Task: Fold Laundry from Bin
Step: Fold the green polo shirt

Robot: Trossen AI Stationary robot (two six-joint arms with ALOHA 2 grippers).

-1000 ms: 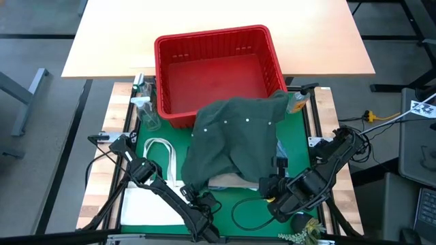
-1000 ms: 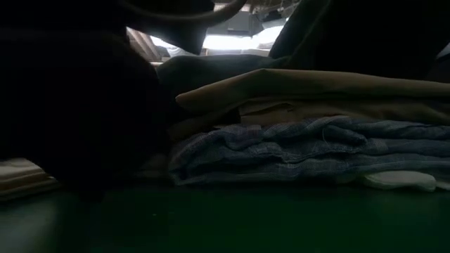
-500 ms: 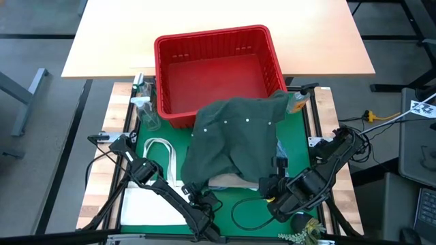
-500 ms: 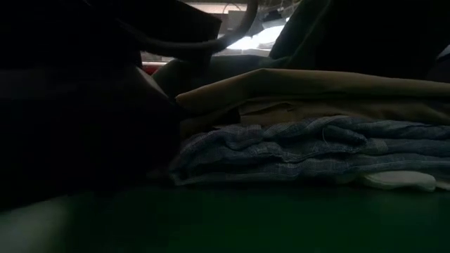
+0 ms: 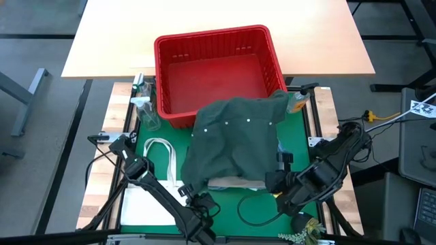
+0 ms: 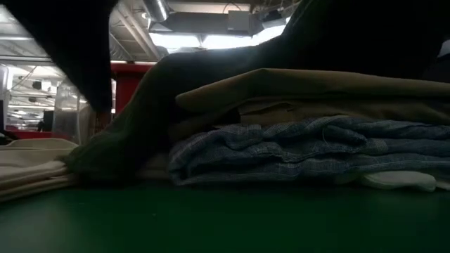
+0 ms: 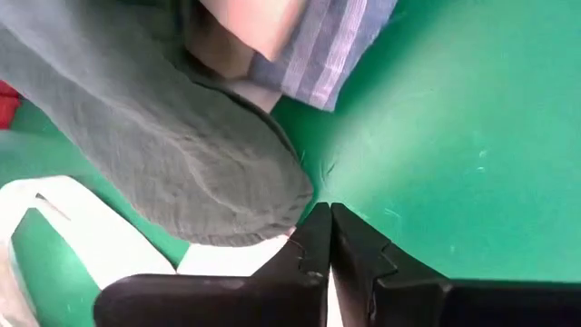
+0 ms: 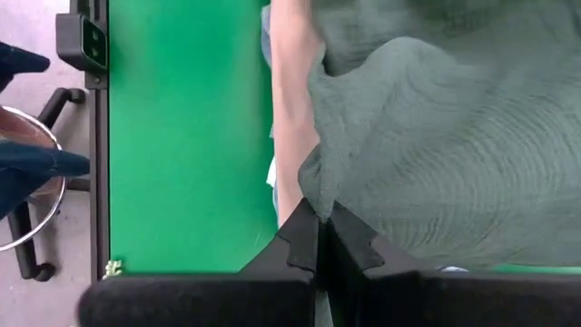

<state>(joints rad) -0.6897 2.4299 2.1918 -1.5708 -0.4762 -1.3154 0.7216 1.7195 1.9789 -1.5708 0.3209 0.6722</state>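
Note:
The dark green garment (image 5: 235, 139) hangs from the red bin's (image 5: 218, 71) near rim and drapes over a stack of folded laundry: a tan piece (image 6: 316, 84) on a blue-and-white striped one (image 6: 281, 151). My left gripper (image 7: 324, 216) is shut at the garment's near-left corner (image 5: 189, 189). My right gripper (image 8: 320, 216) is shut at its near-right edge (image 5: 276, 173). My left gripper is empty just above the garment's near-left corner (image 7: 307, 202), its two fingertips together, slanting down from the near-left. The cloth below the fingers sags to the green mat (image 6: 84, 161), slack. My right gripper pinches a small peak of the garment's near-right edge (image 8: 318, 193) between its two fingers, slanting down from the near-right. The cloth is drawn up into a point there, over the tan piece (image 8: 290, 109).
A flat white tote bag (image 5: 153, 170) lies on the green mat (image 5: 300, 133) left of the stack. A clear spray bottle (image 5: 146, 112) stands by the bin's left side. A black cable (image 5: 255, 207) loops on the mat near the front edge.
My left gripper has risen from the mat at the garment's near-left corner. In the low view it no longer blocks the left side, so the garment's sloping corner, the tote bag and the bin now show.

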